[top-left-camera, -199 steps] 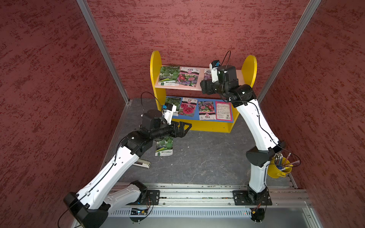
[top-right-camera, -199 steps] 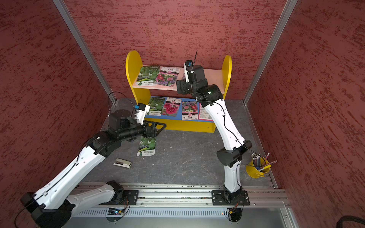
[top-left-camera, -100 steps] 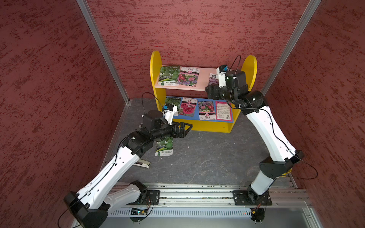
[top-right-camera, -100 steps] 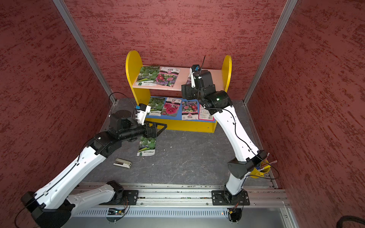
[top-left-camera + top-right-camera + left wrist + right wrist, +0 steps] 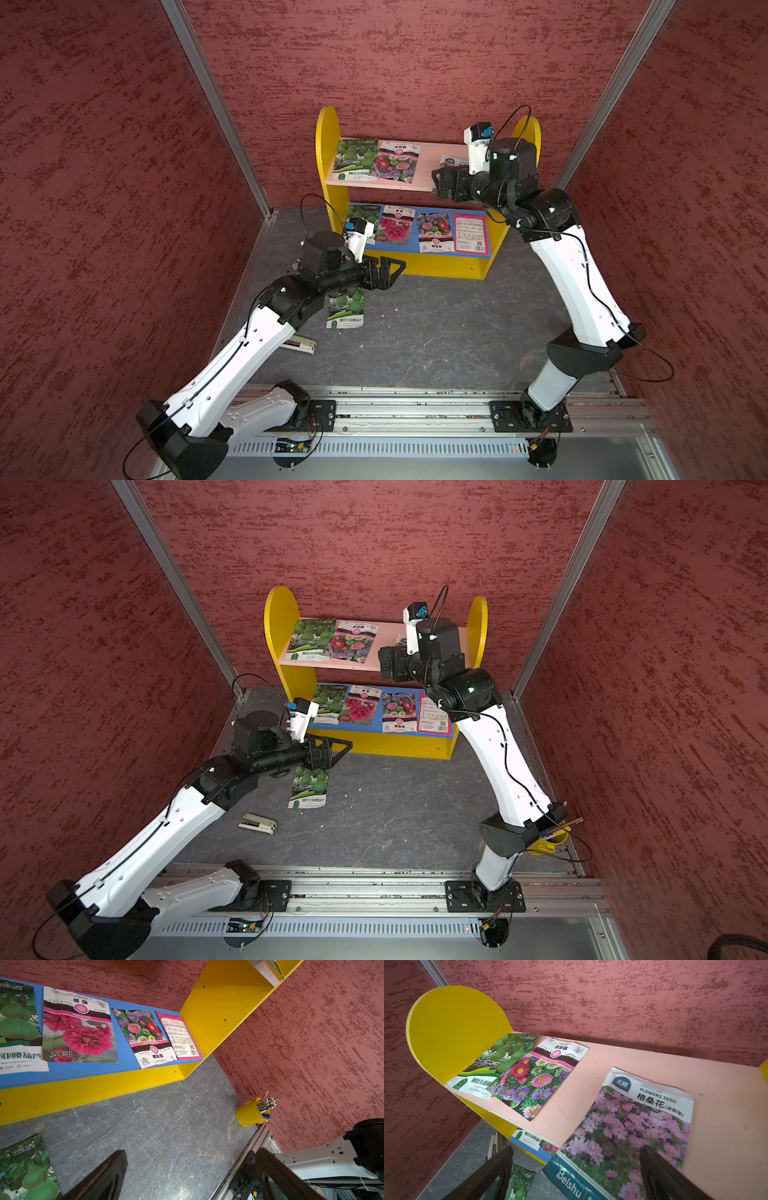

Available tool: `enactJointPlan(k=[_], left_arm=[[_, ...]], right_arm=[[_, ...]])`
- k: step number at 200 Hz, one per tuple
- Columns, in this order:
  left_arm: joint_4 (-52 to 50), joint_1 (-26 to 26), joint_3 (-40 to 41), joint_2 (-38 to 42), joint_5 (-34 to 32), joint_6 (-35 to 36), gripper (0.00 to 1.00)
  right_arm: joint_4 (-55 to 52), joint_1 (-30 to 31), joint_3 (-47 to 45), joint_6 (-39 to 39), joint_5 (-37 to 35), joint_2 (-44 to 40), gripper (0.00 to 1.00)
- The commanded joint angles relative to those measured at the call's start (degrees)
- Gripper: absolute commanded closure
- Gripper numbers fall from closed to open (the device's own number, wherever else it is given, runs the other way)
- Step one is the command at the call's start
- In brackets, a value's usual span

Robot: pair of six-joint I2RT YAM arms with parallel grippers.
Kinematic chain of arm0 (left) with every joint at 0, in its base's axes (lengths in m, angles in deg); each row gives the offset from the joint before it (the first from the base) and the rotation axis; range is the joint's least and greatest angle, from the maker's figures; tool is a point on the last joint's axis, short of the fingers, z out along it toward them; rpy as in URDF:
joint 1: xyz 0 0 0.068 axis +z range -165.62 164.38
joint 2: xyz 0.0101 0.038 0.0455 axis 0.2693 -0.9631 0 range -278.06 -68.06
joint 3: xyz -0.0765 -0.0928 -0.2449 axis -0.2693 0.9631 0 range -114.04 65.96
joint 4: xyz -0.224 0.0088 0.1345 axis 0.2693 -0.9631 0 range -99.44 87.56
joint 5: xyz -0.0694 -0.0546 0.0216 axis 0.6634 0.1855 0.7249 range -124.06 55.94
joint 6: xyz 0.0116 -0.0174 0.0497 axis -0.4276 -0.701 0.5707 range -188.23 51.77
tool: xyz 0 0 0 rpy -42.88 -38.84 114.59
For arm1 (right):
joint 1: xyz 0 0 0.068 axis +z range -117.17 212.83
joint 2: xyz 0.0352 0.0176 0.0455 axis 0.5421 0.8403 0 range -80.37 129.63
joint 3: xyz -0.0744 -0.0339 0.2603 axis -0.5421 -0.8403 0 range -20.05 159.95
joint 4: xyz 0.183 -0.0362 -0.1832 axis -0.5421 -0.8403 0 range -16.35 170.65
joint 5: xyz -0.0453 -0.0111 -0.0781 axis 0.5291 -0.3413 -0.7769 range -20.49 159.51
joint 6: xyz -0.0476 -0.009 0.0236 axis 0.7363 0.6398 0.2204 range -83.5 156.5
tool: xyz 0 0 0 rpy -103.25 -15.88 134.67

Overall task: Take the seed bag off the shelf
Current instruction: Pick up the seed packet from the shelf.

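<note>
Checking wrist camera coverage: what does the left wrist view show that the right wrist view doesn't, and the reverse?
Only the left wrist view: the yellow pencil cup on the floor and the whole row of four packets on the blue lower board. Only the right wrist view: the purple-flowered seed bag on the pink upper board, overhanging its front edge. Both: the yellow shelf and a gourd packet lying on the grey floor.

We see a robot test cell, as in a lab, not a real shop: red walls (image 5: 374, 62) joined by aluminium posts (image 5: 216, 108), two arms (image 5: 257, 336) bolted to a metal rail (image 5: 415, 411), and a toy shelf (image 5: 326, 137) showing seed bags (image 5: 397, 160).
</note>
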Motion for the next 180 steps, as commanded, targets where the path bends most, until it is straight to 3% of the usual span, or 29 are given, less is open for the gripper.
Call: enactJointPlan(k=[1,51,84,180], left_arm=[[1.36,-0.36,-0.07,0.26,-0.61,0.0,0.0],[1.8,-0.38,0.98,0.56,0.47,0.53,0.0],[1.9,-0.4,1.41,0.96,0.88,0.56,0.0],[2.56,-0.4,2.11,2.21,1.49,-0.74,0.0]], right_arm=[[-1.14,-0.13,-0.61,-2.59,0.87,-4.41,0.02],[5.25,-0.55,-21.74,-11.37,-1.12,-20.96,0.05],[9.34,-1.82,-32.98,-16.38,1.12,-27.45,0.08],[29.1,-11.6,-47.23,-32.78,22.84,-25.35,0.16]])
